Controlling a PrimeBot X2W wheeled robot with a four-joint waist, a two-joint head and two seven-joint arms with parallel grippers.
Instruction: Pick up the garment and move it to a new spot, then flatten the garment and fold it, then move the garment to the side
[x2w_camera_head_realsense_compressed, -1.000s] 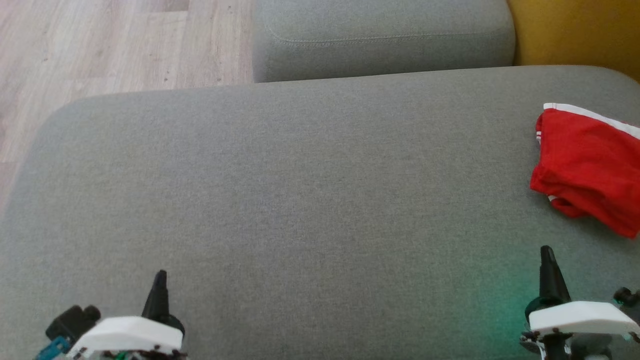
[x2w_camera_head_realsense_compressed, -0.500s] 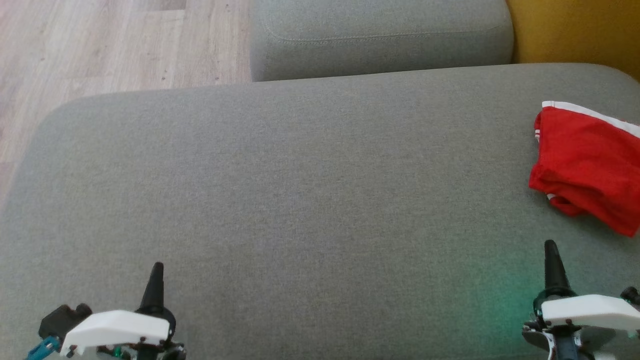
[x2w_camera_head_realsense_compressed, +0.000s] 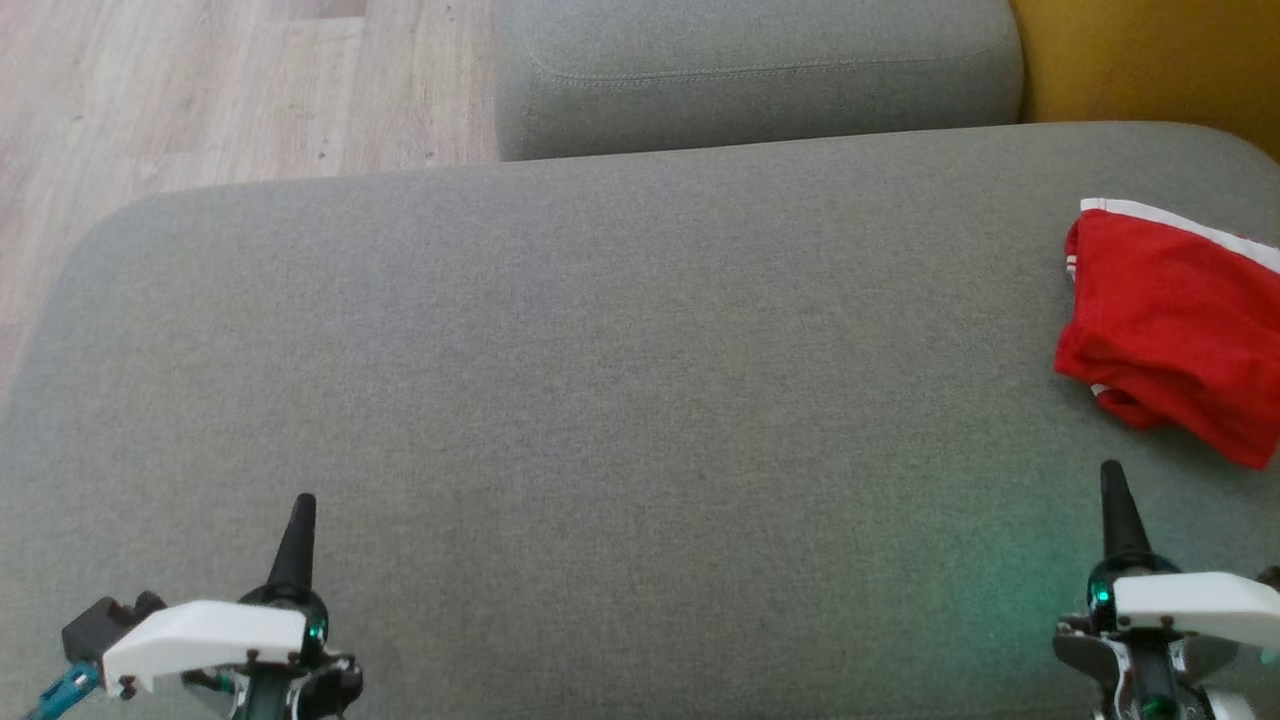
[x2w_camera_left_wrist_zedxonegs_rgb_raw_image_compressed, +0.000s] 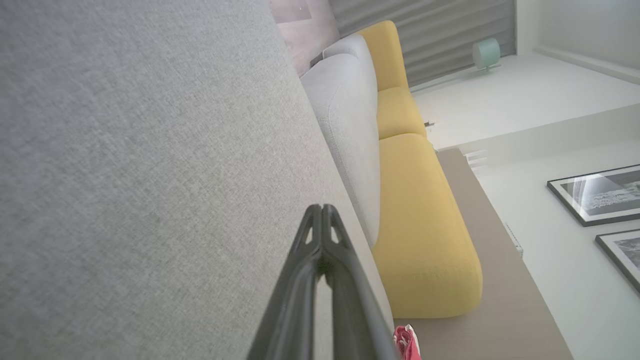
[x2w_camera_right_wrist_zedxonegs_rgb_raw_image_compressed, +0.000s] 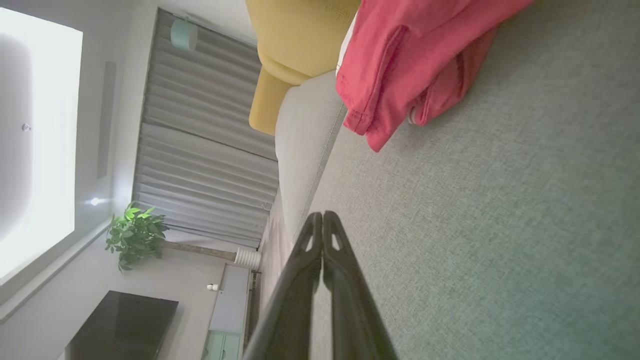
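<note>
Garment (x2w_camera_head_realsense_compressed: 1170, 320) ahead of closed right end effector (x2w_camera_head_realsense_compressed: 1109, 472)
Crumpled on the sofa cushion (x2w_camera_head_realsense_compressed: 600, 350), untouched; left end effector (x2w_camera_head_realsense_compressed: 303, 503) also pinched closed, empty.

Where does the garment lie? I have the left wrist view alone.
Observer: The garment lies bunched at the right end of the grey couch.
Operator: Is the right claw on it?
Observer: No. The right claw is shut, nearer the robot than the garment, with bare couch between them.
Operator: Is it all red?
Observer: No, a white stripe runs along its far edge.
</note>
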